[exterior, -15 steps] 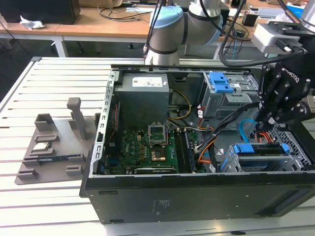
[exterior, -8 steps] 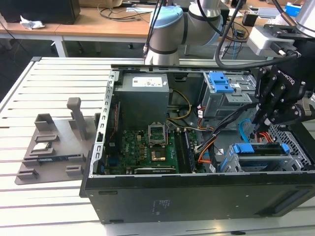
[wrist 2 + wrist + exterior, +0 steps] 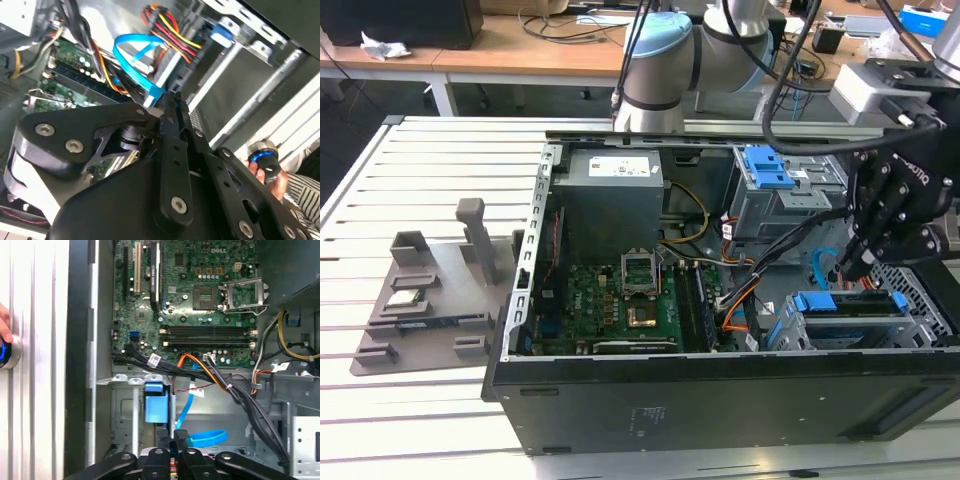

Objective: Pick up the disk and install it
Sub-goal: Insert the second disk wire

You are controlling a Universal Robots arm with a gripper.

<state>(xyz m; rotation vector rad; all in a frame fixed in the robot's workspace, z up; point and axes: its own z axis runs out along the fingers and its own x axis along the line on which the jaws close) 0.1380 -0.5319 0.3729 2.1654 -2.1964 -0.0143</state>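
Observation:
The disk [image 3: 845, 303] lies flat in the drive bay at the open computer case's corner on the exterior view's right, with its blue carrier frame facing up. In the first wrist view the blue carrier end [image 3: 154, 407] sits in the grey metal bay. My black gripper [image 3: 850, 268] hangs just above the disk. Its two fingers stand pressed together in both wrist views [image 3: 176, 435] [image 3: 172, 97], with nothing seen between them.
A loose blue flat cable [image 3: 207, 437] curls right beside the fingertips, and orange, yellow and black wire bundles [image 3: 215, 375] cross above the bay. The motherboard [image 3: 620, 300], grey power-supply box [image 3: 615, 195] and blue-latched cage [image 3: 767, 165] fill the case. A hand holds a blue-lit button [image 3: 5, 347].

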